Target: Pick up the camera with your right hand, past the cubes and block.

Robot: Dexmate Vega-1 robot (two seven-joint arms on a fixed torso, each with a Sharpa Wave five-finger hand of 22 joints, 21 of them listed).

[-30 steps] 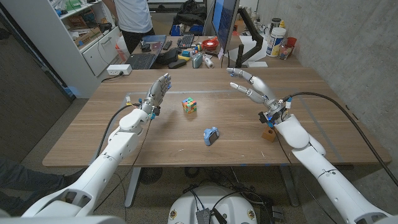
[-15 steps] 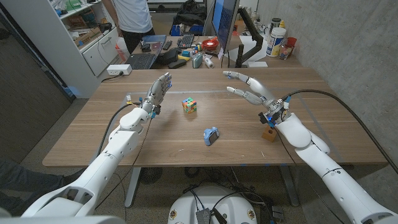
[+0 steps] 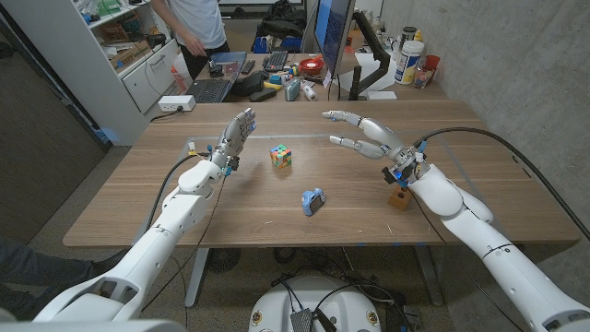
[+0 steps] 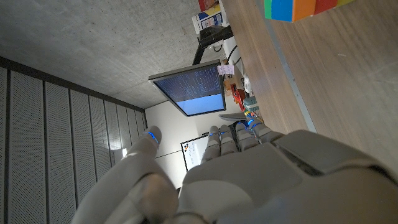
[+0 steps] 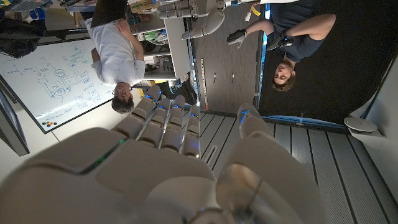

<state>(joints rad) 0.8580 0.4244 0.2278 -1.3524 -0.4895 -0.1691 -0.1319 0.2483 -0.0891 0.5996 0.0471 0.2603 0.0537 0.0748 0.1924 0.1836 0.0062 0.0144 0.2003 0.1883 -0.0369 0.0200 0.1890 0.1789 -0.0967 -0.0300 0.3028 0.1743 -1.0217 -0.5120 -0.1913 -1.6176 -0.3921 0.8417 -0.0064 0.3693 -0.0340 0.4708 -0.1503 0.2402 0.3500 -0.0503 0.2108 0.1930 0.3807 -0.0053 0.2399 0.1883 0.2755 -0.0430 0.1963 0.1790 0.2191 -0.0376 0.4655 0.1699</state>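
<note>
1. The right hand (image 3: 361, 134) is above the table (image 3: 479, 198), on the right side, with the fingers spread wide and stretched toward the middle of the table. It holds nothing.
2. The camera (image 3: 313, 201), a small blue object, lies on the table near the front edge, about in the middle. It is well apart from the right hand and nearer to the robot than that hand.
3. The colourful cube (image 3: 280, 156) stands on the table behind the camera, a little to its left. In the left wrist view a part of this cube (image 4: 298, 9) shows at the edge of the picture.
4. A small brown block (image 3: 398, 198) stands on the table just beside the right wrist.
5. The left hand (image 3: 235, 136) is raised over the left part of the table, fingers straight and apart, and it holds nothing.
6. Behind the table a person (image 3: 195, 26) stands near a shelf, and a monitor (image 3: 332, 28) stands at the far edge.
</note>
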